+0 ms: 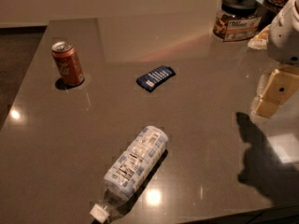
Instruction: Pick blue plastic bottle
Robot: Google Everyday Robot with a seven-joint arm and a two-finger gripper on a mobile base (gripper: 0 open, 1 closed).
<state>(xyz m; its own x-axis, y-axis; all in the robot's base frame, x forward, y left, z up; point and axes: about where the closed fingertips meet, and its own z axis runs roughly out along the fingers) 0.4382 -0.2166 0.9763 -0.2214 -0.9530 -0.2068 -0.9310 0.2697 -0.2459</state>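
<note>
Grey tabletop (201, 139) is carrying the blue plastic bottle (135, 164), lying on its side near the front edge, while the gripper (273, 93) is hanging well apart at the right edge, its jaws fully open.

Nothing could be read with certainty. The end effector (273, 94) hung at the right edge. Beyond it to the left, the black-lidded clear jar (236, 17) bore a label with illegible white capitals. Far left, the red soda can (68, 63) showed white script. Print on the clear ribbed plastic bottle (135, 164) and the small dark blue flat packet (155, 77) was unreadable.
</note>
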